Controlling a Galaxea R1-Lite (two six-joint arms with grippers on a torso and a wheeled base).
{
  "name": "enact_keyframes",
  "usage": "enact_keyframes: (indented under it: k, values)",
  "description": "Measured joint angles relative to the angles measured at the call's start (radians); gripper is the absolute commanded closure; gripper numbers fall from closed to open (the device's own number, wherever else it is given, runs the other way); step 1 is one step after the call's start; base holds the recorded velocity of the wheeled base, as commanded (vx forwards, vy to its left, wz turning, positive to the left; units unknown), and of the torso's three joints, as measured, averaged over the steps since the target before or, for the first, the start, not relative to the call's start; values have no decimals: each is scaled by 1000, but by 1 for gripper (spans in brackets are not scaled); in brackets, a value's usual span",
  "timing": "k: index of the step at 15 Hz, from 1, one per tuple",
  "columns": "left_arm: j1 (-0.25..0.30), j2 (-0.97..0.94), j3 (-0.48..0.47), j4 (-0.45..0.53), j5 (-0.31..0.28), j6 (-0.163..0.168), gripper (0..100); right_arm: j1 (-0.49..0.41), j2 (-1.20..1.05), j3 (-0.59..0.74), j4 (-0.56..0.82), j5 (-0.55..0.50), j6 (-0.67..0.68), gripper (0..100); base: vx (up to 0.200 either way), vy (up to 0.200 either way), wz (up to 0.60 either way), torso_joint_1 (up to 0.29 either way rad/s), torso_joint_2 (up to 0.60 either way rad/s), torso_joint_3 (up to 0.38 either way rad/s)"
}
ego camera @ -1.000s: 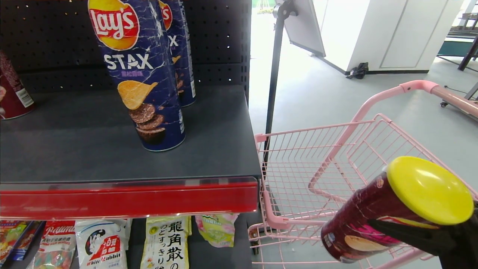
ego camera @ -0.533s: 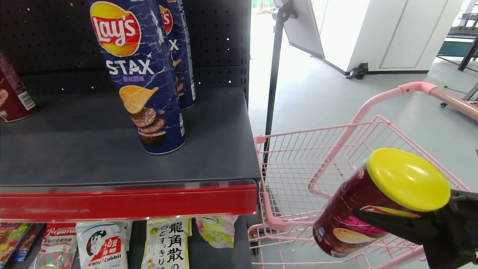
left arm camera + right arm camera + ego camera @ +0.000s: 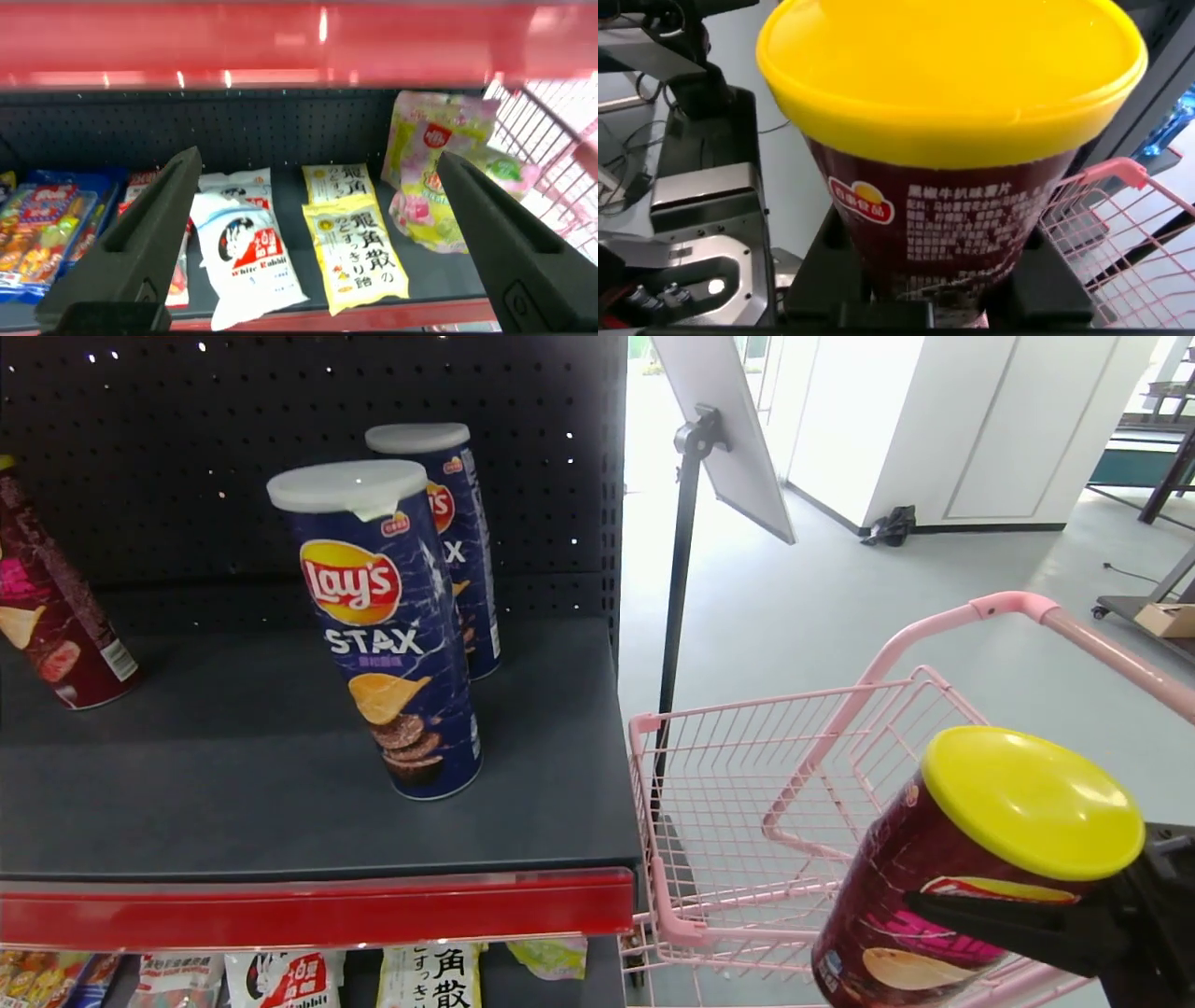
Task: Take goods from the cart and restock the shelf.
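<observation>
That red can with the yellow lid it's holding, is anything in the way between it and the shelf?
Nothing visible blocks it. The red can is held over the pink cart, just right of the shelf. The shelf's right end is bare; the front blue can and the rear blue can stand nearer the middle.

Brand logo on blue can (image 3: pixel 385 639)

My right gripper (image 3: pixel 943 896) sat at the lower right of the head view, its fingers clamped around the tilted chip can (image 3: pixel 1027 803). My left gripper (image 3: pixel 318 163) had its fingers (image 3: pixel 140 233) spread wide.
</observation>
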Motion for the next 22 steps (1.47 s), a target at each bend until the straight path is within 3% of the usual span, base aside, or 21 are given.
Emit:
enact_keyframes:
  k: [8, 22]
  values:
    - [0, 0, 0, 0, 0, 0, 0, 0, -42, -6, 5, -3, -3, 100, 0, 0, 0, 229, -542, -313]
    - [0, 0, 0, 0, 0, 0, 0, -7, -106, 14, 10, -26, 6, 100, 0, 0, 0, 6, -14, -8]
